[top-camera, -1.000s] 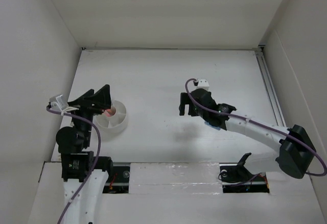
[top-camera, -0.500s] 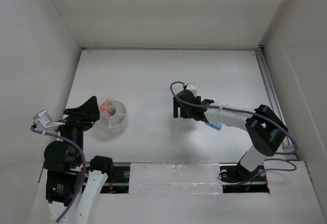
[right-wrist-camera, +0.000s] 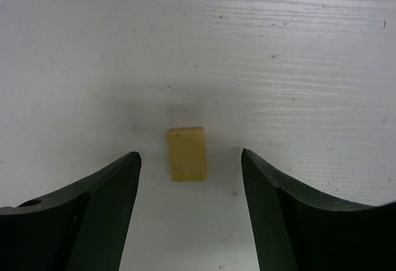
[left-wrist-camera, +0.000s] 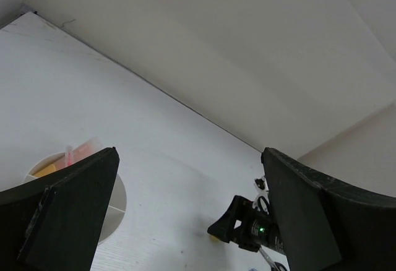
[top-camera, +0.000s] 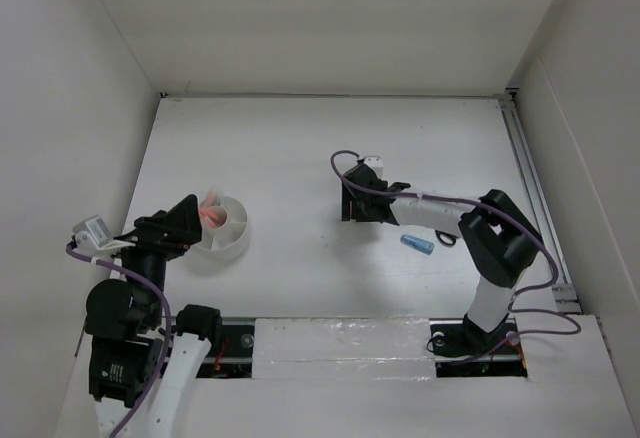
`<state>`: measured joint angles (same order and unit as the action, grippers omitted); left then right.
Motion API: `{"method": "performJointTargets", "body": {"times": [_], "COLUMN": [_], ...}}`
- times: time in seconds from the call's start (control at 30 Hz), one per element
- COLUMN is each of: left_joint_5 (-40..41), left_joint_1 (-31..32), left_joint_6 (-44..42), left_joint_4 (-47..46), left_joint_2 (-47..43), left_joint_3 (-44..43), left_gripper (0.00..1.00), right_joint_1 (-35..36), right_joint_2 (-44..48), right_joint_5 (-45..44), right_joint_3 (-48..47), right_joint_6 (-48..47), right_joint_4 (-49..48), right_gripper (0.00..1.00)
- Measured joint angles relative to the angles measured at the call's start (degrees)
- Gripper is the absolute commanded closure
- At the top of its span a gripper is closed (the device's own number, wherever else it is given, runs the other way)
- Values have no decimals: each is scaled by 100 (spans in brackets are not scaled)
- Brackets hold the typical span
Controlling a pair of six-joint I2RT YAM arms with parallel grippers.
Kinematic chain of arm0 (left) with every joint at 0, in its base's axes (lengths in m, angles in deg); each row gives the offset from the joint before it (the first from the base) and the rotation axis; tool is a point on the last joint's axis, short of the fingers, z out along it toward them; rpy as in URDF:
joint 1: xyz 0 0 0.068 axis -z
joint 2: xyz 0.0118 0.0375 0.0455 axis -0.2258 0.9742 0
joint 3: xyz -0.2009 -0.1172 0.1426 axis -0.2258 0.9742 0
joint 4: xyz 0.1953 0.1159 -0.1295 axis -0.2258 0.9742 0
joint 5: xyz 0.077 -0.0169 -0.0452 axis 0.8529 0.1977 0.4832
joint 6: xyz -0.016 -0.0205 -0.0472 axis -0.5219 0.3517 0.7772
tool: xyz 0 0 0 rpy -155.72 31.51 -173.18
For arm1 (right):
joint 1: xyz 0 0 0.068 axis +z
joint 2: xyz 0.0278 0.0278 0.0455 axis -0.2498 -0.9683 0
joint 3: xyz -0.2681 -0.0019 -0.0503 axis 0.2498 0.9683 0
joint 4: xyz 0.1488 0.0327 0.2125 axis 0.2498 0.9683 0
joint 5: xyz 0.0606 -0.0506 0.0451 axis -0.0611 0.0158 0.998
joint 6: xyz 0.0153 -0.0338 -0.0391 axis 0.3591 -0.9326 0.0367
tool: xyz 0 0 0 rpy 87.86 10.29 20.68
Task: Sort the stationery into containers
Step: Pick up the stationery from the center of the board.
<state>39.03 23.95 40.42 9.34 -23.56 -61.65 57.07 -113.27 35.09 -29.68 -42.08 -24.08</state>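
A: Edges and free room first?
B: Logged white table (top-camera: 300, 138) boxed in by walls at left, rear and right, with a rail (top-camera: 530, 178) along the right edge. Broad bare surface across the rear half. Another bare band between white tub (top-camera: 228, 233) and right gripper (top-camera: 348, 205).

A: Tub position?
B: Close to the left edge, toward the front. Overlapped at its left rim by the left gripper (left-wrist-camera: 190, 151) in the top view; contact not determinable.

A: Contents?
B: Pink pens (left-wrist-camera: 80, 150) leaning out of one wedge compartment on the far side. Yellow-orange piece (left-wrist-camera: 46, 171) in the wedge next to it. Remaining compartments mostly hidden behind the left finger in the wrist view.

A: Jaws?
B: Left: spread wide, nothing between. Right: also spread wide, pointed down, straddling the yellow block (right-wrist-camera: 187, 153). Block lying flat on the table near mid-table, centred in the gap, daylight on both sides, touching neither finger.

A: Other loose items?
B: Blue marker (top-camera: 417, 244) flat on the table by the right arm (top-camera: 440, 220), well apart from the tub. Scissors (top-camera: 446, 239) just beside the marker, partly hidden under the arm.
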Motion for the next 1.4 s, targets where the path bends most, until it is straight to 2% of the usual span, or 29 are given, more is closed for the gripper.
{"method": "performJointTargets", "body": {"times": [0.1,0.13,0.17,0.23,0.73,1.0,1.17,1.2,1.23,1.27,1.4], "left_joint_5": [-109,-142,-173,-223,-286,-297,-302,-302,-302,-302,-302], "left_joint_1": [0,0,0,0,0,0,0,0,0,0,0], "left_joint_6": [-61,-83,-101,-114,-179,-203,-205,-205,-205,-205,-205], "left_joint_4": [-26,-28,-33,-48,-70,-70,-70,-70,-70,-70,-74], "left_joint_2": [0,0,0,-4,-50,-50,-50,-50,-50,-50,-50], "left_joint_3": [15,17,17,17,20,20,20,20,20,20,28], "left_gripper": [0,0,0,0,0,0,0,0,0,0,0], "right_joint_1": [-17,-17,-17,-17,205,323,326,328,328,328,343], "right_joint_2": [-42,-66,-94,-153,-286,-299,-330,-330,-332,-341,-339], "right_joint_5": [11,17,24,2,-291,-326,-337,-339,-341,-343,-365], "right_joint_3": [2,2,2,-9,-133,-149,-181,-181,-184,-190,-201], "right_joint_6": [-20,-35,-46,-85,-146,-133,-118,-118,-116,-116,-79], "right_joint_4": [7,7,9,15,105,118,120,122,122,120,144], "right_gripper": [34,37,46,51,51,59,75,81,94,100,100]}}
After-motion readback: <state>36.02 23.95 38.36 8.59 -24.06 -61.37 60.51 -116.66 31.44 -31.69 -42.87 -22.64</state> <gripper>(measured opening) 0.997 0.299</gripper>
